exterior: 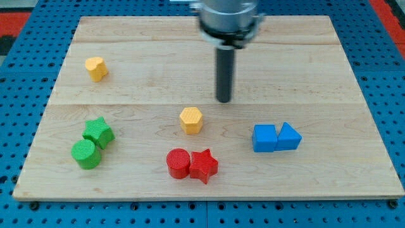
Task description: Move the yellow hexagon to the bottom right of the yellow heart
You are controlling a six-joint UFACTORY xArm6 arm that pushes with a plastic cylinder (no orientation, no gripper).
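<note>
My tip rests on the wooden board a little above centre, up and to the right of the yellow hexagon, near it but not touching. The rod is bare: it has no jaws and holds nothing.

The hexagon sits just below mid-frame. The yellow heart lies well apart from it in the upper left of the frame, so the hexagon is already to its lower right, though far off.

At lower left a green star touches a green cylinder. At lower centre a red cylinder touches a red star. At right a blue cube sits against a blue block that looks like a triangle, though its shape is hard to read.
</note>
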